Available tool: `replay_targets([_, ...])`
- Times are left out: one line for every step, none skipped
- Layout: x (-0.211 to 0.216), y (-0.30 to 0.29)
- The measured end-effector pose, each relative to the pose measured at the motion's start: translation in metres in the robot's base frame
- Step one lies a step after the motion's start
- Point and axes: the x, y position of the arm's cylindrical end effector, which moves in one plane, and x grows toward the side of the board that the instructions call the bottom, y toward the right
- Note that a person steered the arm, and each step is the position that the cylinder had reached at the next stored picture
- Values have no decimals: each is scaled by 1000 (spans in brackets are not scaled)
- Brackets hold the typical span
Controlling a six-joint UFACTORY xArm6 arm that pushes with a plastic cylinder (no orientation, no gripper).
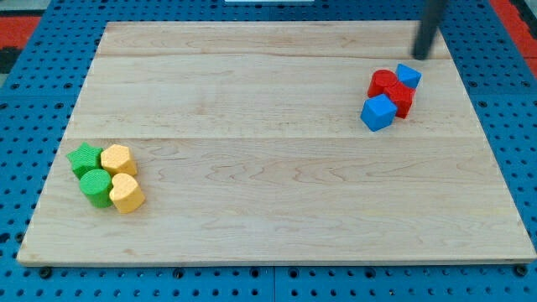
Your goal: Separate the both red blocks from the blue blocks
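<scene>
Item 1, wooden board (pixel 268 210): a pale board of light planks lay across a blue perforated surface (pixel 25 277) and filled most of the view.

Item 2, cluster at the view's lower left, four blocks packed together and touching. A green star-shaped block (pixel 84 158) stood at the cluster's upper left. A yellow block (pixel 117 158) with faceted sides sat just to its right. A green rounded block (pixel 96 188) lay below the star. A second yellow block (pixel 127 193) lay to the right of that one, at the cluster's bottom right.

Item 3, middle of the board: bare wood grain only.

Item 4, cluster at the view's upper right, the task's blocks, all pressed against one another. A blue cube (pixel 378 111) sat at the cluster's lower left. One red block (pixel 383 83) stood above it; the other red block (pixel 402 100) lay to the cube's right. The first was round, the other star-shaped. A smaller blue block (pixel 409 75) capped the cluster at its upper right. The reds were thus wedged between the two blues.

Item 5, dark rod: it came down from the view's top edge. My tip (pixel 420 55) was moving just above and slightly right of the smaller blue block, near it but apart. The arm carried no claw, so no spread or pinch could be recorded.
</scene>
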Motion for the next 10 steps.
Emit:
replay_targets([73,3])
replay_targets([88,-71])
replay_targets([73,-155])
replay_targets([49,-237])
replay_targets([45,-181])
replay_targets([56,-167])
replay_targets([57,-111])
replay_targets([59,-99])
replay_targets([53,-78])
replay_targets([49,-87])
